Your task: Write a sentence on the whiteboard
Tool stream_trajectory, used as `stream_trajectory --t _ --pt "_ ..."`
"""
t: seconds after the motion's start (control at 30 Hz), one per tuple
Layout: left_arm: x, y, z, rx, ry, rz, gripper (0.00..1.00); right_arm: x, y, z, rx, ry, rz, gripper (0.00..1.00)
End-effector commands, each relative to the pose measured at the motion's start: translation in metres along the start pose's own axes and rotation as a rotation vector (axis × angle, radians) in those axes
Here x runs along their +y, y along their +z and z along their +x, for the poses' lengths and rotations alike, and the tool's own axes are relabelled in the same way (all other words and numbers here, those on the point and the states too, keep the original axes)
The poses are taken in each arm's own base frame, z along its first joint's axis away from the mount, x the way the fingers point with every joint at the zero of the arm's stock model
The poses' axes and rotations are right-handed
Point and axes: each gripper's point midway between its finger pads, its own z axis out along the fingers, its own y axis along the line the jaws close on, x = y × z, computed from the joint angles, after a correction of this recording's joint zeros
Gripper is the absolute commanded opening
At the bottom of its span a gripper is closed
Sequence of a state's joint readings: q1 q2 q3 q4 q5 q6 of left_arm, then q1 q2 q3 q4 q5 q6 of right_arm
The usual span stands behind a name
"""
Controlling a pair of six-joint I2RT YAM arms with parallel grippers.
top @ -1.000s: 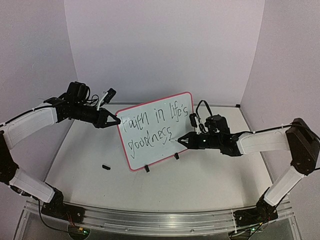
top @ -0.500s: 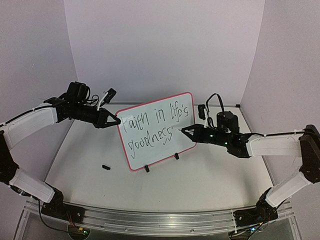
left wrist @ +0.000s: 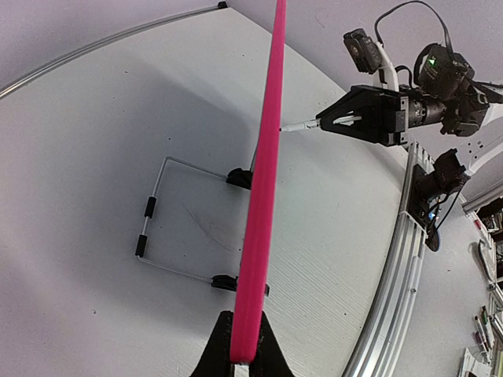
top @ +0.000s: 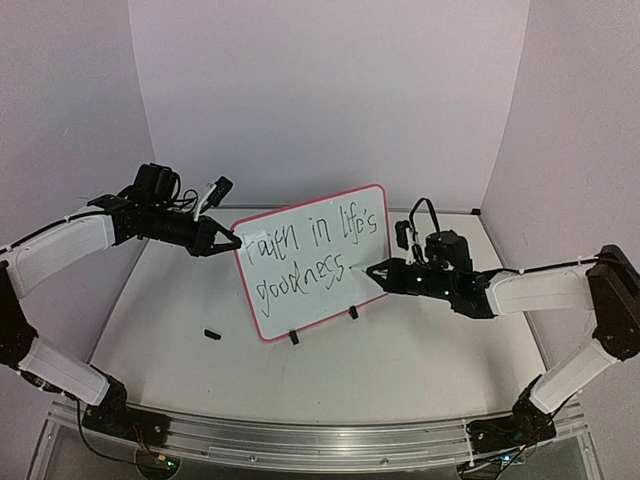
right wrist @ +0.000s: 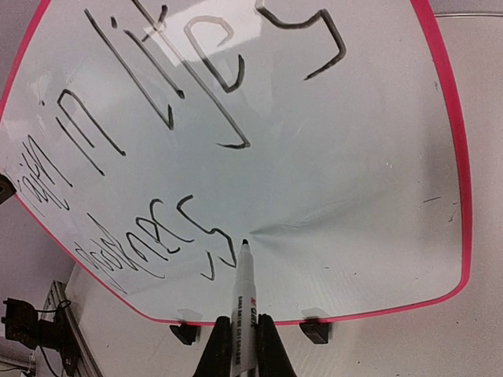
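Note:
The whiteboard (top: pixel 318 262) stands upright on two black clip feet (right wrist: pixel 185 333), pink-framed, with "faith in life's goodness" handwritten on it. My left gripper (top: pixel 236 243) is shut on its left edge; in the left wrist view the pink frame (left wrist: pixel 263 181) runs up from between the jaws of the left gripper (left wrist: pixel 242 357). My right gripper (right wrist: pixel 244 347) is shut on a white marker (right wrist: pixel 246 302). The marker's black tip meets the board just right of the last letter. From above, the right gripper (top: pixel 374 272) sits at the board's lower right.
A small black cap (top: pixel 211 334) lies on the table left of the board. A wire stand (left wrist: pixel 153 228) reaches out behind the board. The aluminium rail (top: pixel 320 440) runs along the near edge, and walls close in the back and sides.
The right arm swung up and right, then came down again, ending with the marker tip at the end of "goodness". The left arm and the board have not moved.

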State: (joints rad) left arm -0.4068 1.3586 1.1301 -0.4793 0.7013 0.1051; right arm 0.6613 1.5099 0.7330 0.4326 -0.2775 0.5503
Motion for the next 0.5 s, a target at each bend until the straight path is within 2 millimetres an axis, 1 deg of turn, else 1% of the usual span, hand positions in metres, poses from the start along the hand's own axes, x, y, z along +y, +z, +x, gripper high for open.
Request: stream_trajectory --t 0.0,0.47 --pt "0.0134 0.0099 0.0245 0.085 -0.026 -0.047 0.00 -0.0053 0.0054 -0.0052 -0.014 -0.007 0.023 0.00" --pt "0.0129 0.0092 0.0237 0.083 -0.024 -0.047 0.00 -0.0073 0.0100 -0.0075 -0.019 -0.016 0.036 0.00"
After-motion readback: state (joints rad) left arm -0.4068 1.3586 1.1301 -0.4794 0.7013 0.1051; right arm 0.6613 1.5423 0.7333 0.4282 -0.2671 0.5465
